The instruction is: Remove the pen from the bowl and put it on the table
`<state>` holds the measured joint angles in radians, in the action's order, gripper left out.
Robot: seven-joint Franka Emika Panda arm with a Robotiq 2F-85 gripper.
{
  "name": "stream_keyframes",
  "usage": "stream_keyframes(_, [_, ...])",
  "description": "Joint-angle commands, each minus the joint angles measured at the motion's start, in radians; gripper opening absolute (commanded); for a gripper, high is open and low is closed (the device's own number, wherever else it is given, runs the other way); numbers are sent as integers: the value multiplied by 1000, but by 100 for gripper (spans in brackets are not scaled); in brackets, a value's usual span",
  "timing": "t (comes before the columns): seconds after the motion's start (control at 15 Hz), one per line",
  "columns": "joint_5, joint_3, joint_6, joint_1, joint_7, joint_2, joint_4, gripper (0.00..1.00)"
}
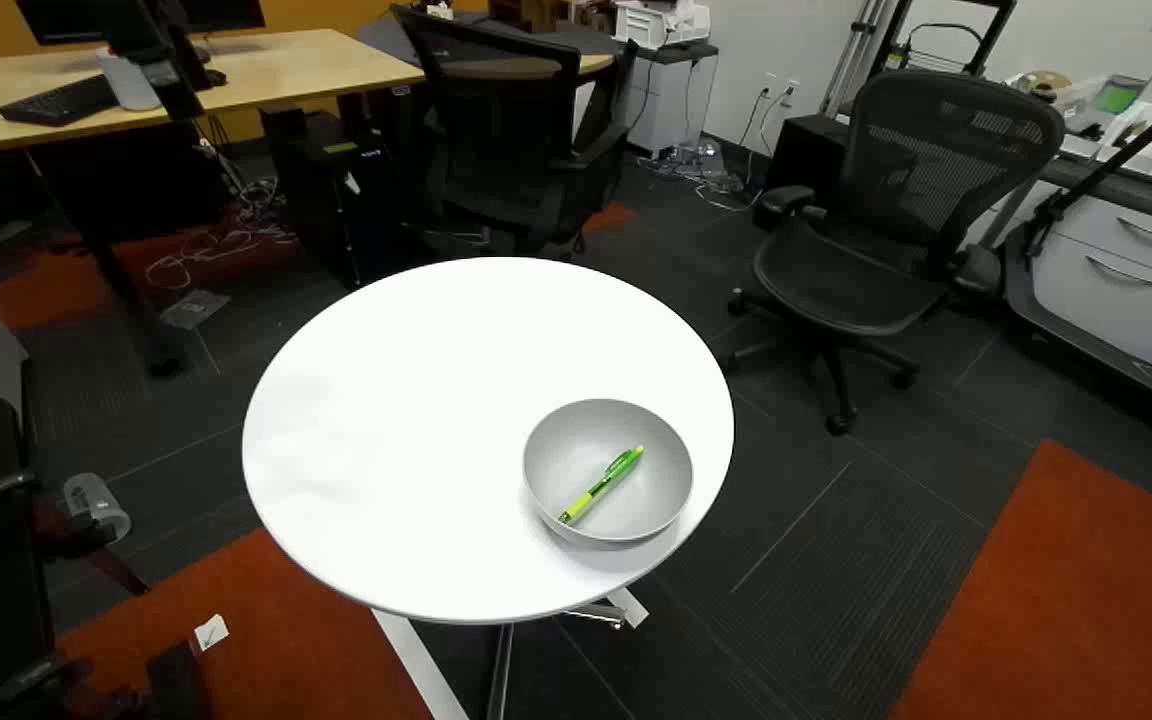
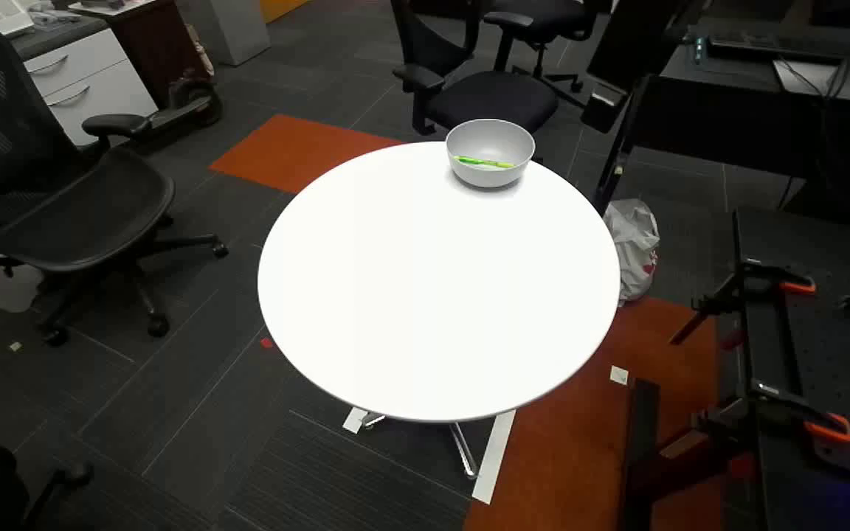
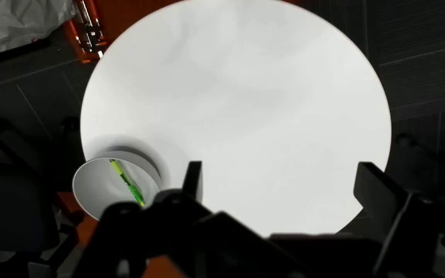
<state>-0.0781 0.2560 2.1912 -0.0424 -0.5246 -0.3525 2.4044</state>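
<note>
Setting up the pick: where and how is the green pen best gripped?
I'd grip the pen around its middle, the open tool coming from straight above and closing across its length. It is thin and lies inside the bowl, whose walls rise all round, so a side approach looks blocked; its middle seems clearer of those walls than its ends.

The site is presenting as an office. In an exterior view, a wooden desk (image 1: 326, 65) is supporting a keyboard (image 1: 61, 100), with a monitor (image 1: 61, 22) showing behind it. A mesh-backed swivel chair (image 1: 946, 150) is standing near a white drawer unit (image 1: 1116, 310), and grey and orange carpet tiles (image 1: 1086, 600) are lying underfoot.
</note>
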Motion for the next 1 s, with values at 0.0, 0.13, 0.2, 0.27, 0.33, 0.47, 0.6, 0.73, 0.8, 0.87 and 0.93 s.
stream_keyframes(0.0, [-9, -21, -3, 22, -6, 2, -2, 100])
stream_keyframes(0.13, [-9, -21, -3, 22, -6, 2, -2, 100])
stream_keyframes(0.2, [-9, -21, -3, 22, -6, 2, -2, 100])
stream_keyframes(0.27, [-9, -21, -3, 22, -6, 2, -2, 100])
stream_keyframes(0.33, [-18, -30, 25, 18, 17, -2, 8, 100])
stream_keyframes(0.47, [-42, -51, 26, 2, 41, 3, 3, 100])
stream_keyframes(0.6, [-90, -86, 47, -13, 86, 13, 0, 100])
stream_keyframes(0.73, [-145, -129, 86, -32, 145, 40, -10, 100])
stream_keyframes(0.8, [-157, -161, 105, -37, 199, 62, -22, 100])
stream_keyframes(0.87, [-166, -187, 128, -42, 246, 86, -32, 100])
stream_keyframes(0.93, [-170, -218, 154, -47, 307, 114, -45, 100])
